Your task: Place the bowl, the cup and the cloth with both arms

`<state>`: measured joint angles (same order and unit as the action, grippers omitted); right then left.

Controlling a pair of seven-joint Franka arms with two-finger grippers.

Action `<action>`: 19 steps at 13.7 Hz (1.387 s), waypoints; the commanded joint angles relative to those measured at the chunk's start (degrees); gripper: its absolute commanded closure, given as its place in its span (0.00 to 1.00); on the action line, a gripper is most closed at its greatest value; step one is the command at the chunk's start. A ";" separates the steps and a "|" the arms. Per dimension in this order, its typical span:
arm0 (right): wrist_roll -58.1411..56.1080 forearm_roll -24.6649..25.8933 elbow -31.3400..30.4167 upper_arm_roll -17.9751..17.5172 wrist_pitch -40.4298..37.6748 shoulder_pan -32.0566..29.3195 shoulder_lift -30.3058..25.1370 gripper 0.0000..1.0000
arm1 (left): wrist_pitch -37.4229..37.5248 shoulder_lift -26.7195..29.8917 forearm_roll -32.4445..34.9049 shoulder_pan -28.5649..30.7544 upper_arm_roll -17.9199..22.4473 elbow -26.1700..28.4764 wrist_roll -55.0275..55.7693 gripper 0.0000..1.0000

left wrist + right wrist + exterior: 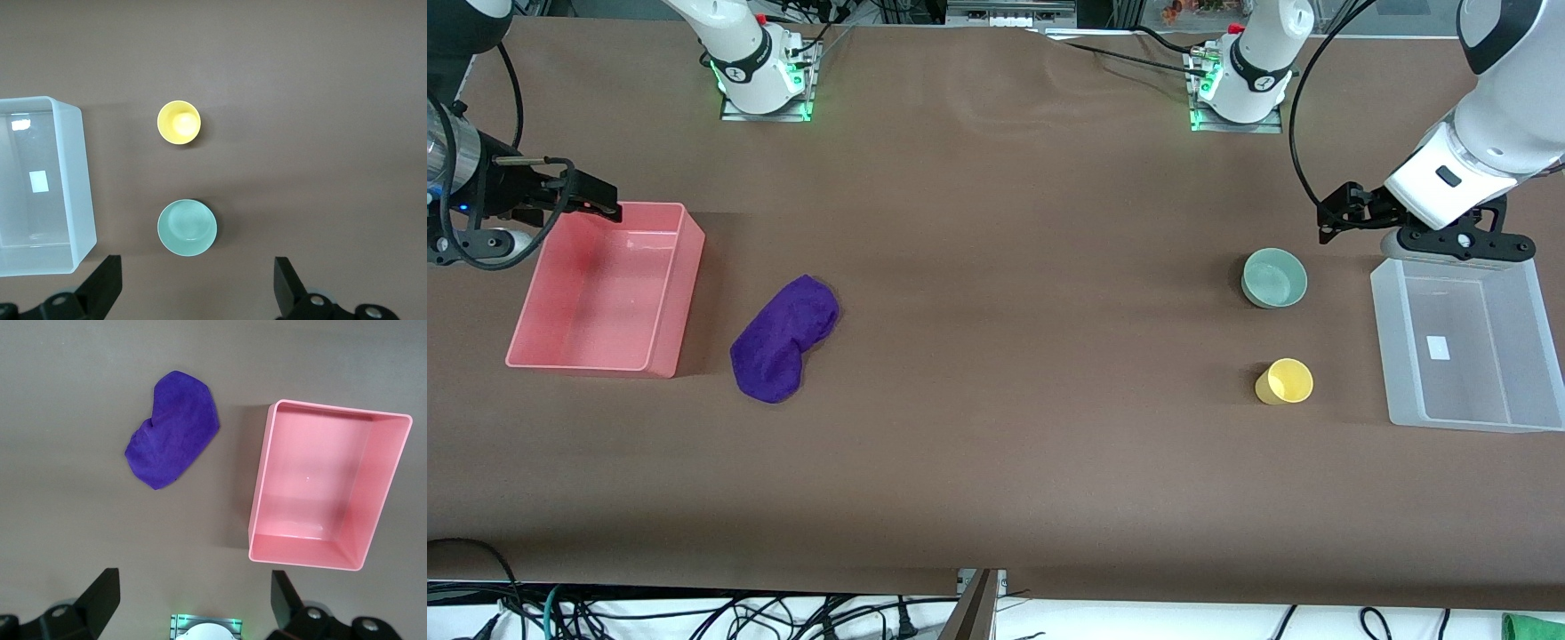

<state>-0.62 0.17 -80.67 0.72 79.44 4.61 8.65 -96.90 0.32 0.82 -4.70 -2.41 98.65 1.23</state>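
The pale mint-green bowl point(1274, 277) stands upright on the brown table toward the left arm's end. The yellow cup point(1286, 381) stands nearer the front camera than the bowl. The purple cloth point(784, 338) lies crumpled toward the right arm's end, beside the pink bin. My left gripper point(1334, 218) hangs open and empty in the air next to the bowl. Its wrist view shows the bowl point(187, 227) and cup point(179, 122) below the open gripper point(198, 280). My right gripper point(600, 200) is open and empty over the pink bin's edge. Its wrist view point(197, 593) shows the cloth point(173, 430).
An empty pink bin point(605, 293) sits at the right arm's end of the table, also in the right wrist view point(261, 480). An empty clear plastic bin point(1467, 356) sits at the left arm's end, also in the left wrist view point(79, 187). The arm bases stand along the table's back edge.
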 commanded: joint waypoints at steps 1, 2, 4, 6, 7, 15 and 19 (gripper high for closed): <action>-0.70 -0.34 0.78 -0.19 -0.16 -0.39 -0.03 0.00 | -0.22 0.56 -1.18 -0.57 0.66 0.22 0.27 0.00; -0.78 -0.34 0.78 -0.19 -0.16 -0.39 -0.03 0.00 | -0.22 0.56 -1.18 -0.66 0.66 0.14 0.27 0.00; -0.78 -0.34 0.78 -0.19 -0.16 -0.39 -0.03 0.00 | -0.22 0.65 -1.18 -0.66 0.66 0.22 0.27 0.00; -0.70 -0.34 0.78 -0.19 -0.16 -0.39 -0.03 0.00 | -0.22 0.65 -1.26 -0.66 0.66 0.14 0.27 0.00; -0.70 -0.34 0.78 -0.19 -0.16 -0.39 -0.03 0.00 | -0.22 0.56 -1.26 -0.66 0.66 0.14 0.27 0.00; -0.52 -0.26 0.87 -0.19 0.11 -0.31 0.05 0.00 | -0.22 0.56 -1.26 -0.57 0.66 0.22 0.18 0.00; -0.43 0.10 -2.10 -0.19 2.29 -0.31 1.54 0.00 | -0.13 0.38 -1.26 -0.57 0.66 0.22 0.18 0.00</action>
<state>-0.62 0.17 -80.73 0.72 80.05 4.61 9.39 -96.90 0.31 0.82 -4.72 -2.41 98.65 1.23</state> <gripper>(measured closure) 0.000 0.000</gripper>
